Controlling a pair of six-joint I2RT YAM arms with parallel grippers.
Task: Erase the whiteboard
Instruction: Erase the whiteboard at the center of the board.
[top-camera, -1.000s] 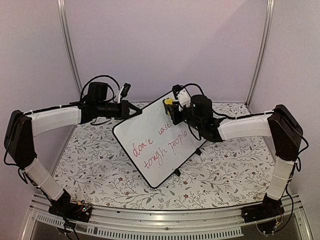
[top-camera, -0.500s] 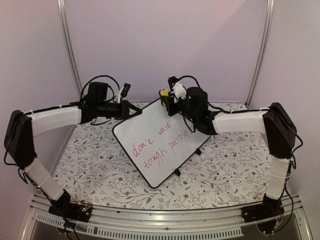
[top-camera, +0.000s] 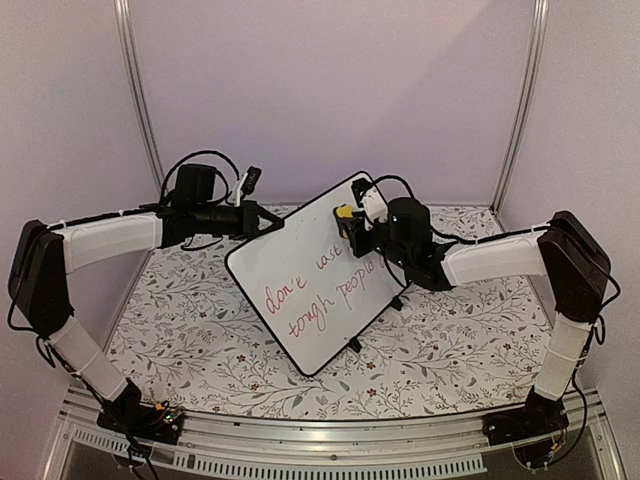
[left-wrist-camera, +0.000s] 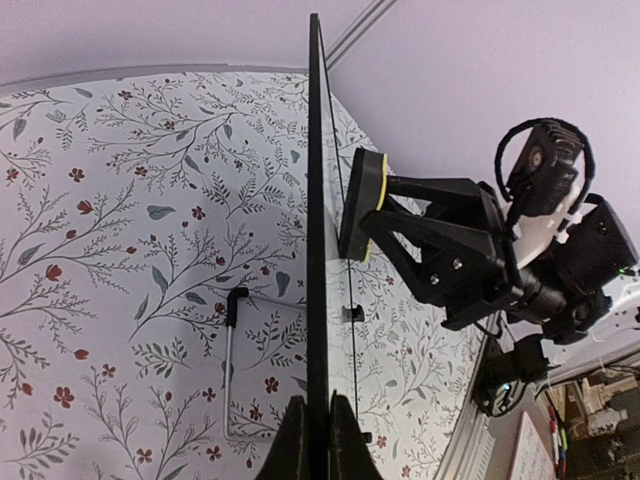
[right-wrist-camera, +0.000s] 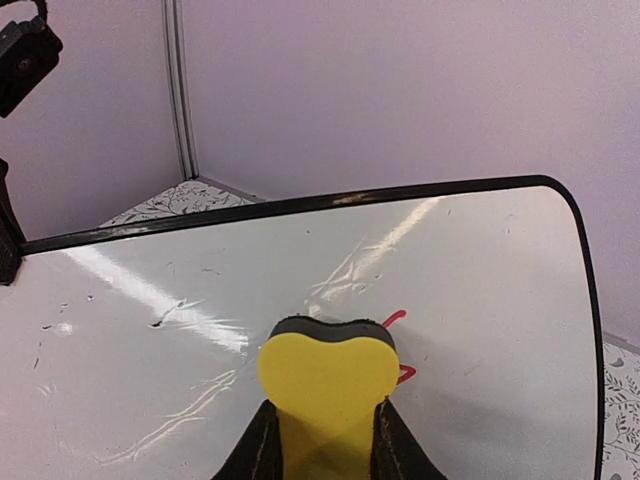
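eraser (right-wrist-camera: 325, 375) in right gripper (right-wrist-camera: 325, 445) presses on tilted whiteboard (top-camera: 300, 290).

Black-framed whiteboard (top-camera: 292, 262), rounded corners, propped up tilted, red and dark handwriting on its face

The whiteboard (top-camera: 295, 265) face lies flat against the front of the yellow eraser (right-wrist-camera: 325, 375) held in the right gripper (right-wrist-camera: 325, 448), barring forward travel. Sideways along the face is free, until the left gripper (left-wrist-camera: 315, 440) pinching the board's edge far to the eraser's left. Open air lies above the rim.
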